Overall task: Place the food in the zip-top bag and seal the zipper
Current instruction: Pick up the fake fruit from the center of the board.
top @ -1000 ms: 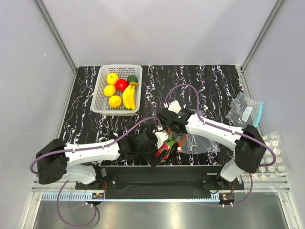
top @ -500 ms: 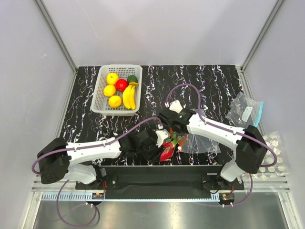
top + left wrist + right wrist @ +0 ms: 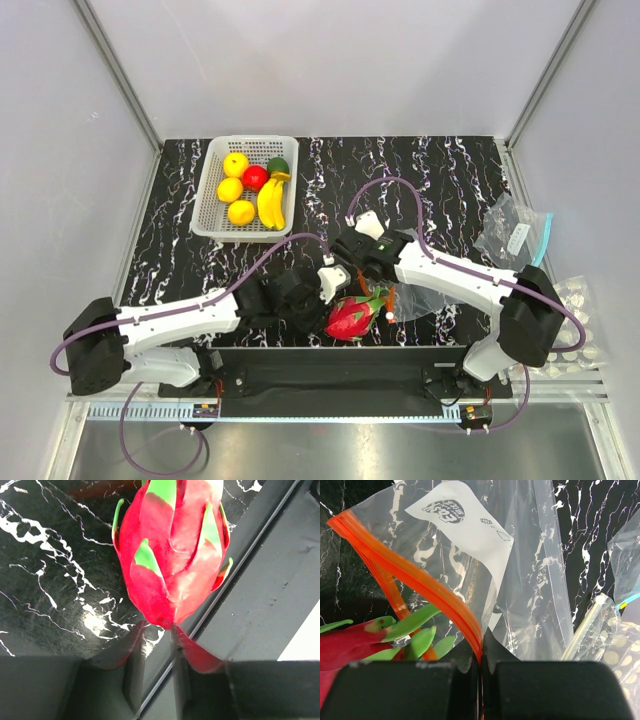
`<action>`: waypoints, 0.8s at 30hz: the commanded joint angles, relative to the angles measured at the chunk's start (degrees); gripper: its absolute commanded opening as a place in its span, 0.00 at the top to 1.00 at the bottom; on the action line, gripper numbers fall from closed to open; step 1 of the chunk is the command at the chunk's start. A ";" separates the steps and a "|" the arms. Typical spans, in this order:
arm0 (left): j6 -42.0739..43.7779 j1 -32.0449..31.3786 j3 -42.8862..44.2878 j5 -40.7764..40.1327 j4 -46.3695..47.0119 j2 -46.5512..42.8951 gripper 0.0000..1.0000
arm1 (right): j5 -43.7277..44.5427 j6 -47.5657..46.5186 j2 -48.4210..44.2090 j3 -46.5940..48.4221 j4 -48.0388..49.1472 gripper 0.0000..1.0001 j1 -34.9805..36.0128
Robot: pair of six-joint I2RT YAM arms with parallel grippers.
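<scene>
Black marbled counter, basket of food far left; left jaws stand narrow at the tip of the dragon fruit, grip I cannot tell; it lies at the near edge by the zip-top bag; right jaws pinch the zipper; I'd hold that lip raised and push gently.

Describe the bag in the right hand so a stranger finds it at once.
Near the front edge of the black marbled table, between the two arms, lies a clear zip-top bag, pinched by the right hand beside the dragon fruit. Its red-orange zipper sets it apart from the teal-edged bag at the right side.
</scene>
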 commanded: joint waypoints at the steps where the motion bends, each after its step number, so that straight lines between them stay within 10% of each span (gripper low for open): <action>1: -0.48 0.16 1.55 0.94 0.94 -2.04 0.57 | -0.26 -0.41 -2.18 0.11 1.21 0.98 0.60; 2: -0.57 0.16 1.64 0.67 0.41 -1.69 0.27 | -0.26 -0.49 -2.09 0.11 1.21 0.98 0.60; 6: -1.09 0.16 1.38 -0.99 -0.04 -2.30 0.01 | -0.26 -0.41 -2.44 -0.24 1.21 0.98 0.69; 24: -1.36 0.86 6.12 -2.85 3.22 2.96 0.01 | -0.52 -0.67 -3.59 0.28 1.03 0.98 0.69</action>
